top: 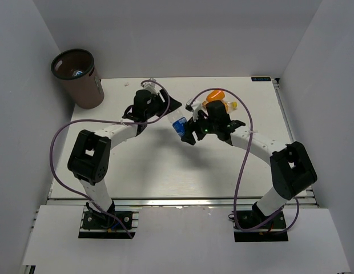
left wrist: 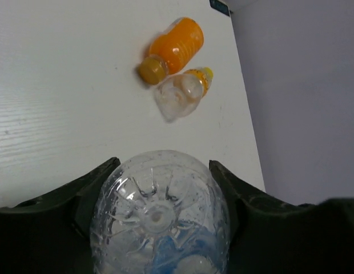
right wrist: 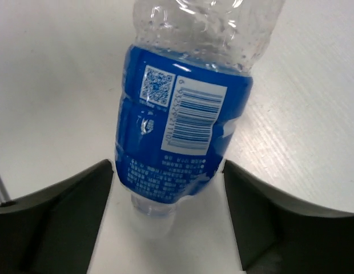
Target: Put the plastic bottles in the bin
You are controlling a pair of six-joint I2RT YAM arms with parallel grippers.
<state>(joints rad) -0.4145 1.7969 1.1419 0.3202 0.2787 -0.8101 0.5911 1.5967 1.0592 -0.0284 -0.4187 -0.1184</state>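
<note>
One blue-labelled bottle (right wrist: 177, 131) clenched in left jaws, right jaws' grip unclear; orange bottle (left wrist: 177, 45), yellow-capped bottle (left wrist: 182, 94) nearby.

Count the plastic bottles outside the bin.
3: the blue-labelled bottle between the left tool and right tool; the orange bottle and the yellow-capped bottle touching on the table beyond them. More may be hidden in the bin.

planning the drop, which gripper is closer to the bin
Left. The left gripper, its jaws on the blue-labelled bottle, sits right of the bin; the right gripper is farther right, beyond that bottle.
</note>
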